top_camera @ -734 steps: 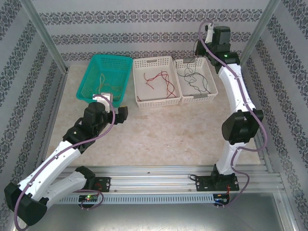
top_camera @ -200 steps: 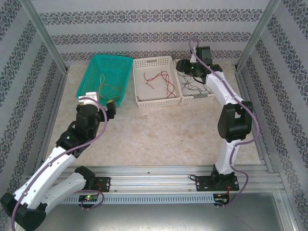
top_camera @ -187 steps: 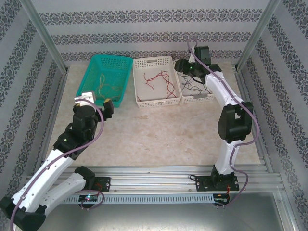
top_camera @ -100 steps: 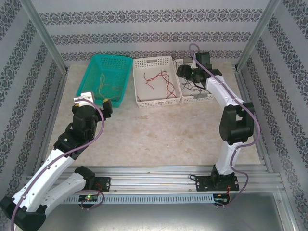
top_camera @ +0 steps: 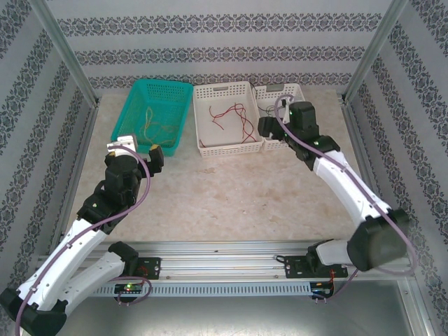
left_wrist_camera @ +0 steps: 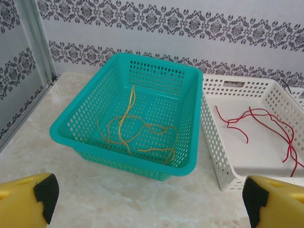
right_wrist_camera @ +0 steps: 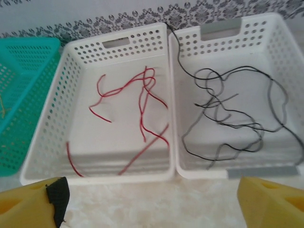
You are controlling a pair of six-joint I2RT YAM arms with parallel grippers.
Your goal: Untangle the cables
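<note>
Left gripper [left_wrist_camera: 151, 202] and right gripper [right_wrist_camera: 152, 202] gape wide and empty; the black cable [right_wrist_camera: 177, 51] end draped over the white basket [right_wrist_camera: 259, 21] wall, upper centre, may snag a passing finger.

The 2 arms stretch forward, left tool [top_camera: 138, 145] and right tool [top_camera: 269, 130] each spread wide.

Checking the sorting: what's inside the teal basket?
Loose yellow-tan cables lie on the floor of the teal basket; no other colour shows. Its near wall covers the floor's front strip.
</note>
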